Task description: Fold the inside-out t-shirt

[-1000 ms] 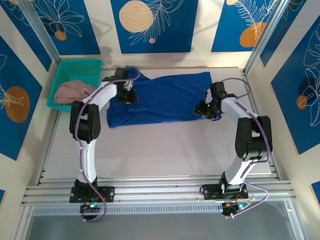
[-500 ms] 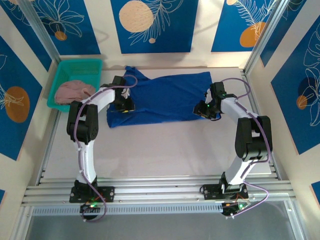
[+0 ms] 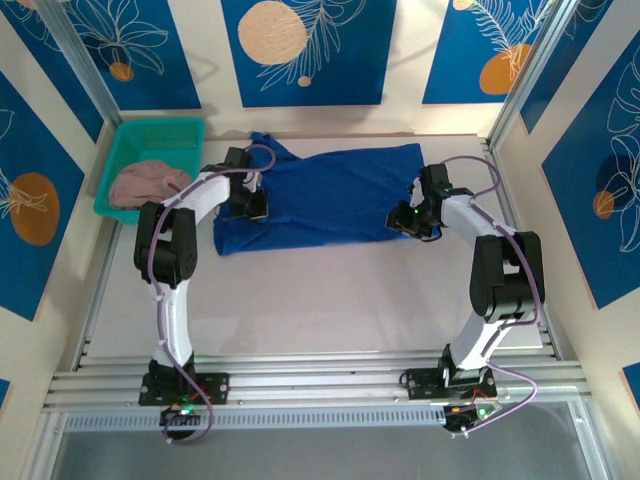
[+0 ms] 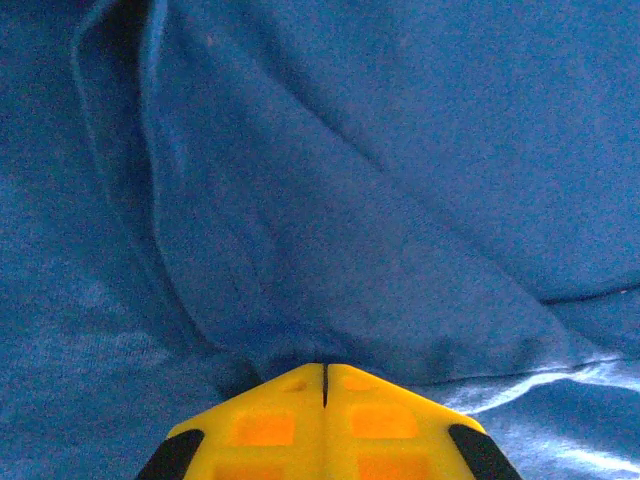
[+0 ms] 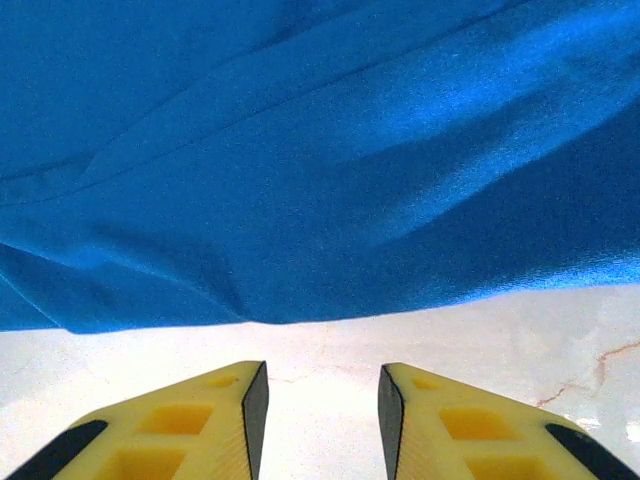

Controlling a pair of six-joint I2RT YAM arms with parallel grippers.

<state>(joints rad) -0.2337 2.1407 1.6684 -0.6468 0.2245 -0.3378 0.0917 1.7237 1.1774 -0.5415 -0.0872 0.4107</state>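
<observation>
The left gripper (image 4: 325,372) has its two yellow fingers pressed flat together, with only a thin seam between them. A raised fold of the inside-out t-shirt (image 3: 330,195) runs right into the tips, so the cloth is pinched there. Creases fan away from that pinch across the blue fabric. In the overhead view this gripper sits on the shirt's left part, near the sleeve that points toward the back wall.

The right gripper (image 5: 323,372) has its fingers parted, with a clear gap between them and nothing in it. Pale tabletop shows through the gap, and the shirt's edge lies just beyond the fingertips without touching them. From above, this gripper is at the shirt's right edge, low over the surface.

The shirt is spread mostly flat on the far half of the table (image 3: 330,300), stretching between the two arms, with a few soft wrinkles along its near hem.

A teal basket (image 3: 160,123) stands at the far left corner, just beside the left arm's elbow. A dusty-pink garment (image 3: 145,183) is bundled inside it
</observation>
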